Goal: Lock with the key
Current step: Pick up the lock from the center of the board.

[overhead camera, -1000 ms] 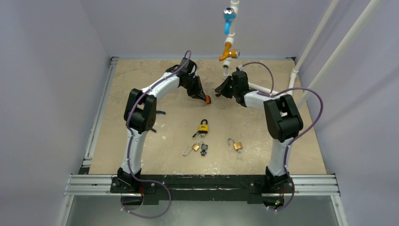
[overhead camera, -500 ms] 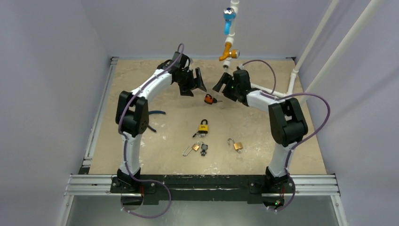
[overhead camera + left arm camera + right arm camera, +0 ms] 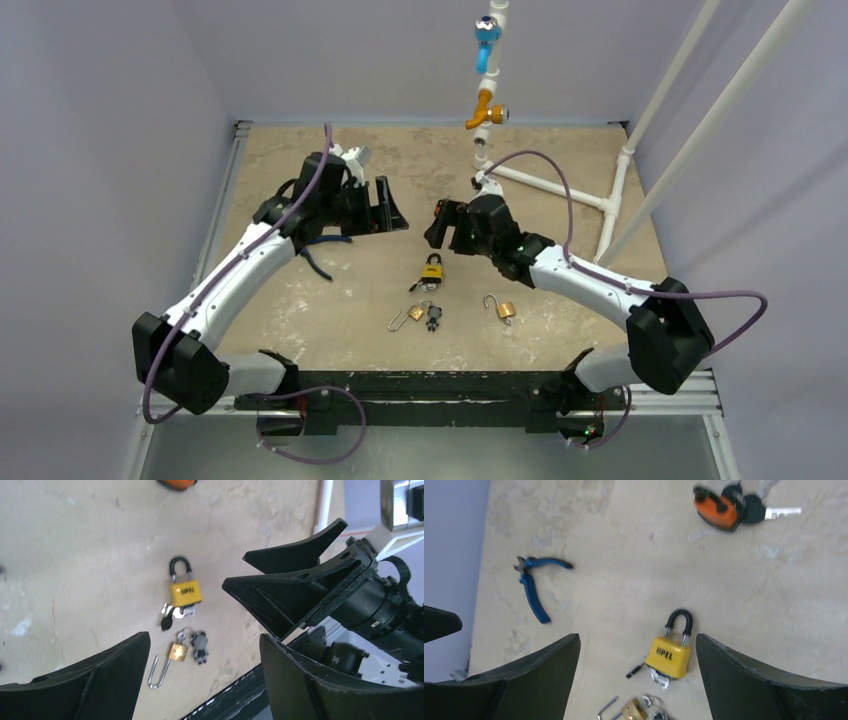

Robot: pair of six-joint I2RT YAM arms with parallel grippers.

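An orange padlock [image 3: 716,506] lies on the table with a black-headed key [image 3: 769,513] beside it; in the top view my right gripper hides it. A yellow padlock [image 3: 432,270] with its black shackle closed lies mid-table, keys [image 3: 172,615] at its base. Nearer me lie a brass padlock [image 3: 405,317] with its long shackle swung open and a small figure charm [image 3: 200,647], and a second brass padlock [image 3: 501,308]. My left gripper [image 3: 392,208] hangs open above the table, left of the yellow padlock. My right gripper [image 3: 440,228] is open just above it. Neither holds anything.
Blue pliers [image 3: 531,587] lie on the table to the left, partly under my left arm in the top view. A white pipe with a blue tap and an orange tap [image 3: 485,110] stands at the back. More white pipes [image 3: 560,190] run along the back right.
Both grippers have opened and let go of the orange padlock, which now lies on the table. Both arms have drawn back from the far side toward the yellow padlock.
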